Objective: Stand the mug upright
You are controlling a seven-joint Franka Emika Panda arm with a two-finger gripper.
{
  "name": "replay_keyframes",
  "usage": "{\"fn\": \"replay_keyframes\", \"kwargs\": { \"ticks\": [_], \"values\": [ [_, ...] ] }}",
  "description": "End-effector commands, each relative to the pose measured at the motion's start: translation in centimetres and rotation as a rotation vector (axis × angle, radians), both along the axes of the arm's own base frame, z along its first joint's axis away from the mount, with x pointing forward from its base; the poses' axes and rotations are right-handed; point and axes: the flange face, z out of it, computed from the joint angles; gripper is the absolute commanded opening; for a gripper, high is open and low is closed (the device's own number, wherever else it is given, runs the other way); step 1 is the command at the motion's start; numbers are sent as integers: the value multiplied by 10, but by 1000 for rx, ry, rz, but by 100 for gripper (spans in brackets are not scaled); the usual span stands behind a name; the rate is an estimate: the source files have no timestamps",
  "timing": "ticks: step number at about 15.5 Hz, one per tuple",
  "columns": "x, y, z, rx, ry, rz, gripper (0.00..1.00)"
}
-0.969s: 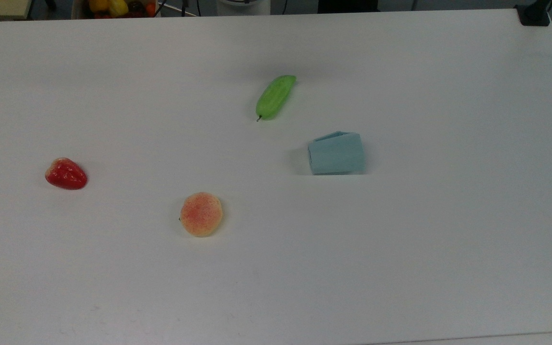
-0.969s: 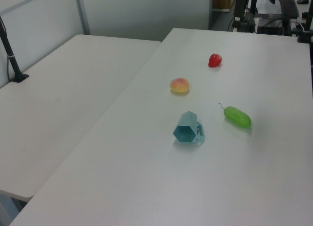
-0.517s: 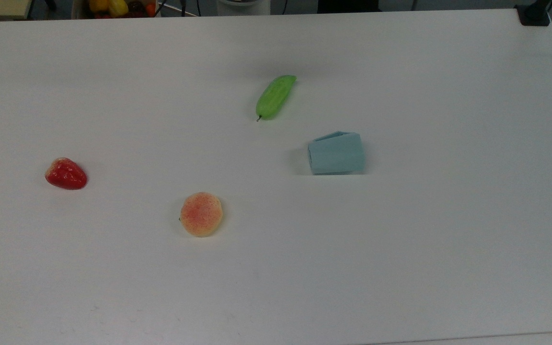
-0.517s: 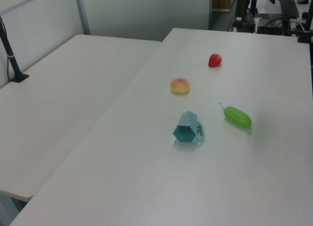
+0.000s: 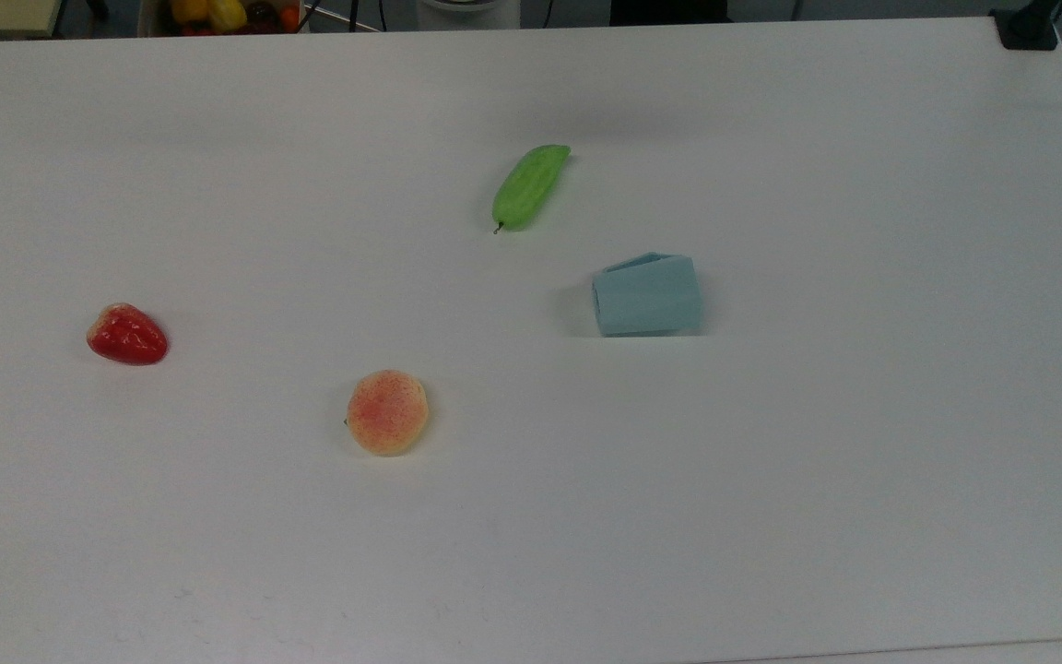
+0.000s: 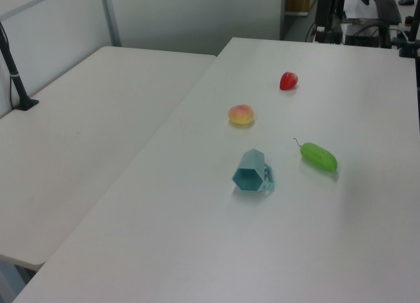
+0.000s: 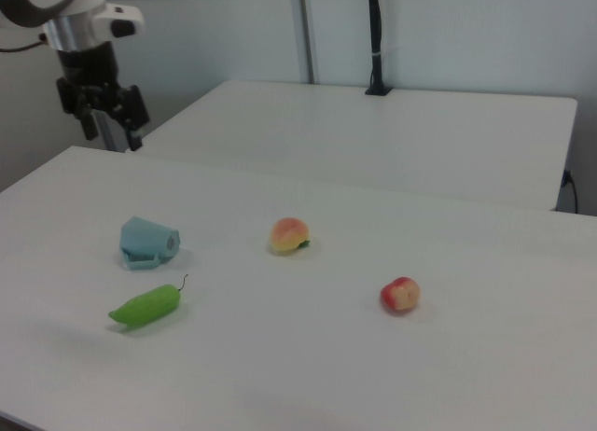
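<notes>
Mug (image 5: 647, 295): lying on its side on the counter (image 5: 863, 461), right of the peach (image 5: 387, 412) in the top view.
My gripper (image 7: 114, 135): raised far off, holding nothing; fingers fully open.

Your mug (image 5: 647, 295) is that pale blue-teal faceted one, tipped over on its side on the white desk (image 5: 771, 507). In the left view you're looking straight at its hexagonal end (image 6: 249, 178), with the little side loop (image 6: 268, 178) down against the desk.
</notes>
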Motion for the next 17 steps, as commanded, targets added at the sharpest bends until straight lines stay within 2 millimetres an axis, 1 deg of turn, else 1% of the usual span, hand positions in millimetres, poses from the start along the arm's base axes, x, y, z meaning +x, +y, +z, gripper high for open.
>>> {"fn": "replay_keyframes", "kwargs": {
  "ticks": [1,2,4,5,7,10,11,13,17],
  "values": [
    [-3,57,7,-27,-9,-58,100],
    [-3,71,3,-45,-14,-58,100],
    [2,103,-14,-57,-19,-38,100],
    [6,127,-26,-70,-39,-35,100],
    [11,156,-48,-118,-69,-67,100],
    [11,192,-72,-186,-114,-92,100],
    [12,203,-83,-206,-121,-96,100],
    [13,228,-109,-257,-147,-101,100],
    [19,263,-163,-345,-210,-86,100]
  ]
}}
